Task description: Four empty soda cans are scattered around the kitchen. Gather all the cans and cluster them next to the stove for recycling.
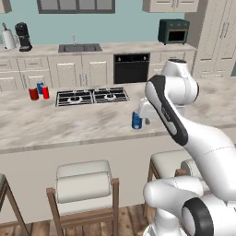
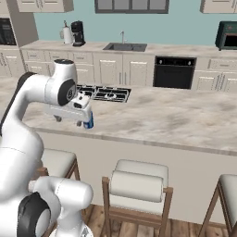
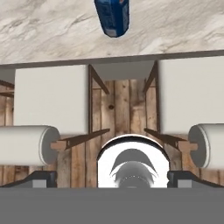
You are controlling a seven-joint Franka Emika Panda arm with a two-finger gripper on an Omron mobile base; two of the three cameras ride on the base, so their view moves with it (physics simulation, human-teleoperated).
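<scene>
Hand view: blue can (image 3: 112, 16) near counter edge (image 3: 112, 60)

Blue can (image 1: 136, 120); red cans (image 1: 33, 94); black stove (image 1: 92, 96); beige marbled counter (image 1: 69, 122).

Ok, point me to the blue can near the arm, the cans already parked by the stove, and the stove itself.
blue can (image 1: 136, 120): left base view, on its side wall.
parked cans (image 1: 39, 91): left base view, on the cluster's middle, left of the stove.
stove (image 1: 92, 96): left base view, on the grates.
</scene>
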